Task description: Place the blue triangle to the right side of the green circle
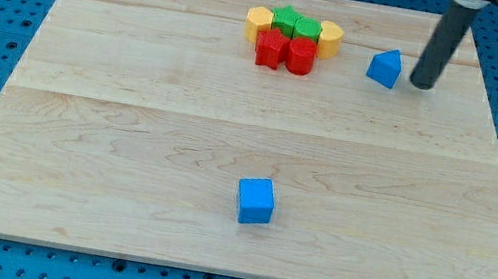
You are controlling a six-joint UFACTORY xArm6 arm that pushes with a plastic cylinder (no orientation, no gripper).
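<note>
Since my tip (421,85) sits just right of the blue triangle (384,68), it can shove it left toward the green circle (305,29); no claw, just a rod.

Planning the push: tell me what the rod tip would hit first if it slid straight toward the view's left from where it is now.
My tip sits just to the view's right of the blue triangle, with a small gap, so it would probably meet that first. Further along lies the cluster, starting with the yellow block, though depth is uncertain.

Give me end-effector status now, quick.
No gripper: my tip holds nothing, sitting just to the view's right of the blue triangle, apparently not touching.
</note>
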